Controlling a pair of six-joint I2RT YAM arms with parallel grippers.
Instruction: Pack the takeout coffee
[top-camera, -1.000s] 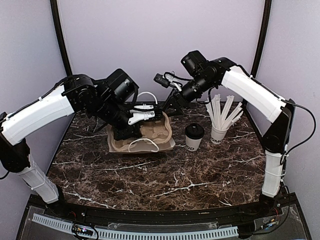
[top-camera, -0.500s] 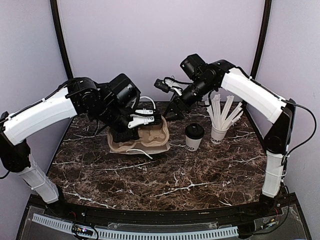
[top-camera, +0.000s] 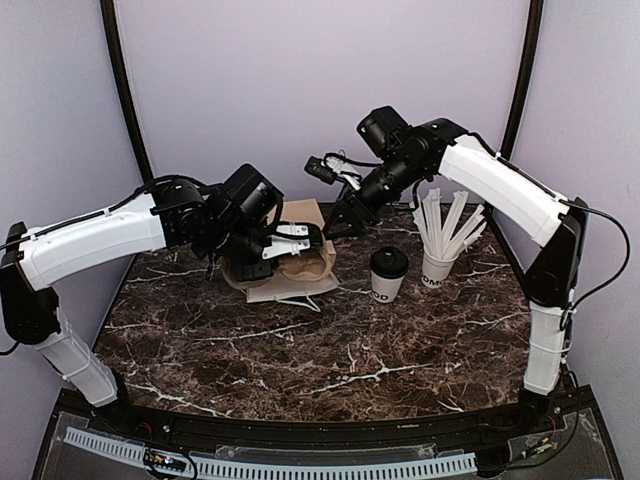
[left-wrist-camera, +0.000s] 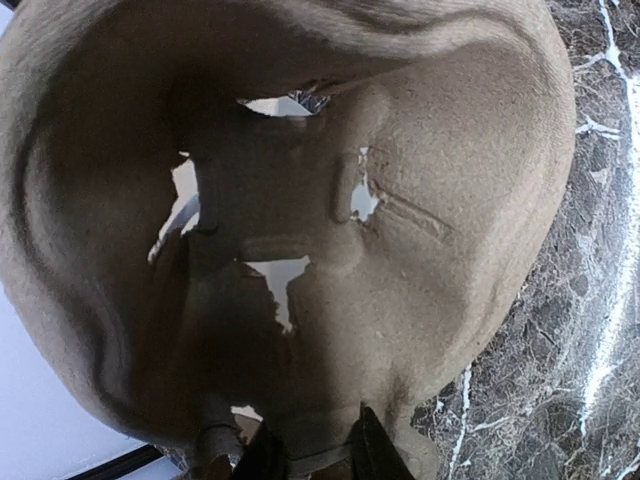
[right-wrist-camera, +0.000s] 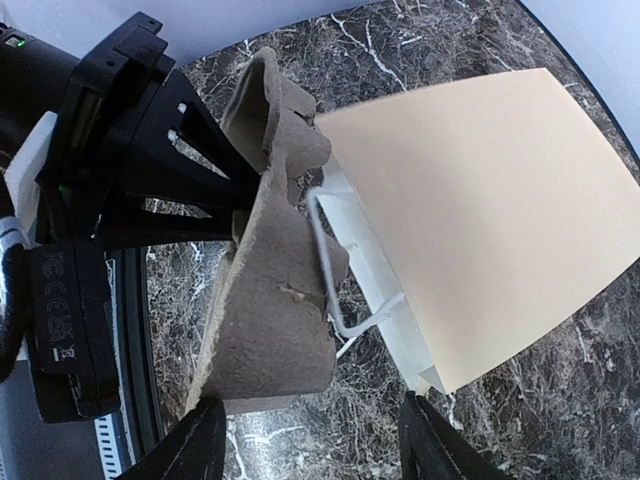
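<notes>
Zero items packed. My left hand (left-wrist-camera: 310, 452) clamps the tray (left-wrist-camera: 420, 250) rim; my right hand (right-wrist-camera: 310, 440), jaws apart and empty, faces the bag (right-wrist-camera: 480, 220). Coffee (top-camera: 388, 272) stands on the worktop (top-camera: 300, 350) near my right hand, untouched; traying and bagging pending.

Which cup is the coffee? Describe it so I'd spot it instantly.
On the dark marble table, right of centre, two white paper cups stand side by side. The takeout coffee is the left one, with a round black lid; the straw cup holds white wrapped straws.
</notes>
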